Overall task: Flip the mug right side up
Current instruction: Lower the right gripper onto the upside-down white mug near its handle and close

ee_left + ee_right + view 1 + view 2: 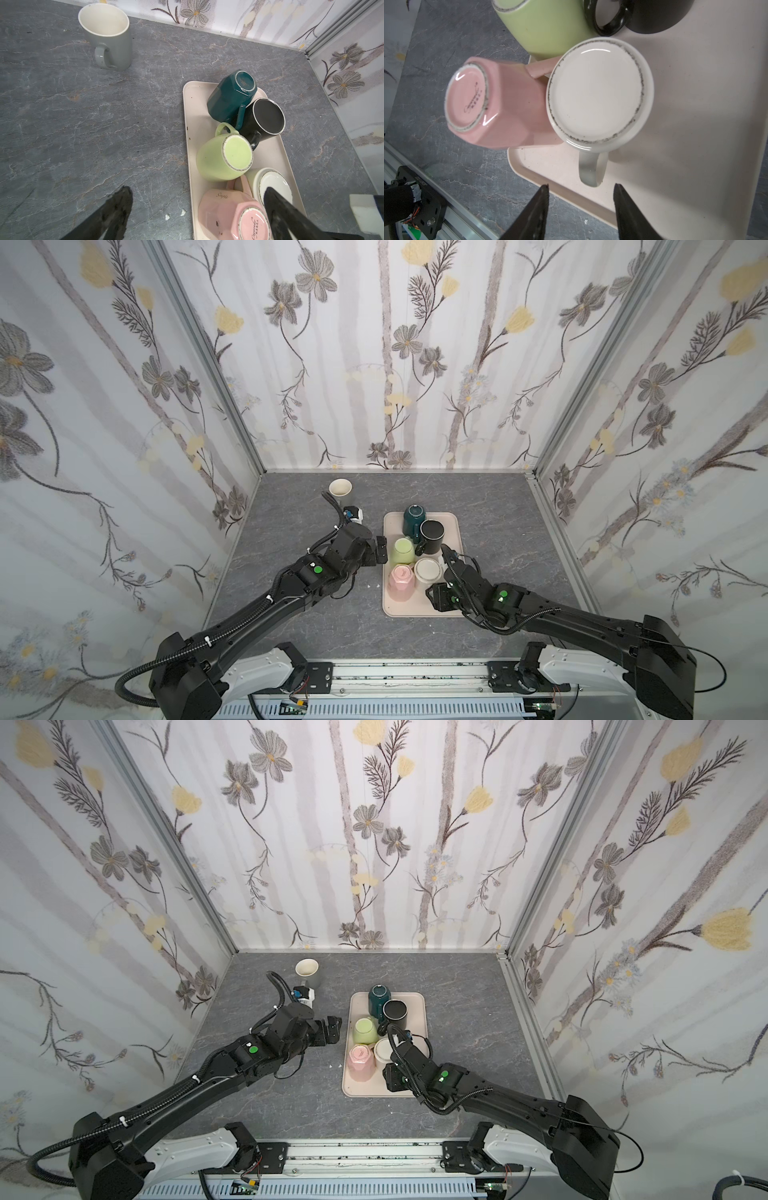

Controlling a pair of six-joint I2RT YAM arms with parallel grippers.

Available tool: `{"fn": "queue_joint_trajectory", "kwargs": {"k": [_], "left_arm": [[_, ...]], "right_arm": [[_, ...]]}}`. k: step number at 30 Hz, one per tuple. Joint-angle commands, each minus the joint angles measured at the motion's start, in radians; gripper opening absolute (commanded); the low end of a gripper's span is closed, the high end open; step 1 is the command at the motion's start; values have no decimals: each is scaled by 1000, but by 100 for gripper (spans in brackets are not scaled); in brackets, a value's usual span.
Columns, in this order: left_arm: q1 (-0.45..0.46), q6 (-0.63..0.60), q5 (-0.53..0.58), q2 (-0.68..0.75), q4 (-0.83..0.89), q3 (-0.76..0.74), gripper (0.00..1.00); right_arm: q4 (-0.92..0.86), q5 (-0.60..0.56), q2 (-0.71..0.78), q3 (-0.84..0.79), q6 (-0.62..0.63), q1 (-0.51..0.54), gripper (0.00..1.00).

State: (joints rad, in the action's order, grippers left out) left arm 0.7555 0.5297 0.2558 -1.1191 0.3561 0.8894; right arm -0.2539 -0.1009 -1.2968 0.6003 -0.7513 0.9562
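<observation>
Right wrist view shows the white mug [598,91] upside down on the tray [685,135], handle [592,168] toward my right jaws, apart and empty (left jaws wide too), so I'd centre them on it before closing.

Bright, even light falls from overhead, leaving only soft, faint shadows on the bench [395,639]. Small white glints sit on the glazed bases of the pink mug [467,93] and the white mug [596,93], which casts a pale shadow on the tray [695,124]. Both top views bow the wall posts [248,448] toward the edges. In both wrist views the black jaws blur close to the lens.
</observation>
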Motion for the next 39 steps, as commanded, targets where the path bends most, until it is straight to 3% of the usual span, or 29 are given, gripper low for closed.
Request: {"fn": "queue_joint_trajectory", "kwargs": {"k": [1,26,39], "left_arm": [[-7,-8,8,7,-22,-10,100],[-22,37,-46,51,-24,-85,100],[-28,51,-53,37,-25,-89,100]], "right_arm": [[68,-33,-23,6,-23,9,51],[-29,-116,-252,141,-51,15,34],[-72,-160,-276,186,-48,15,32]]}}
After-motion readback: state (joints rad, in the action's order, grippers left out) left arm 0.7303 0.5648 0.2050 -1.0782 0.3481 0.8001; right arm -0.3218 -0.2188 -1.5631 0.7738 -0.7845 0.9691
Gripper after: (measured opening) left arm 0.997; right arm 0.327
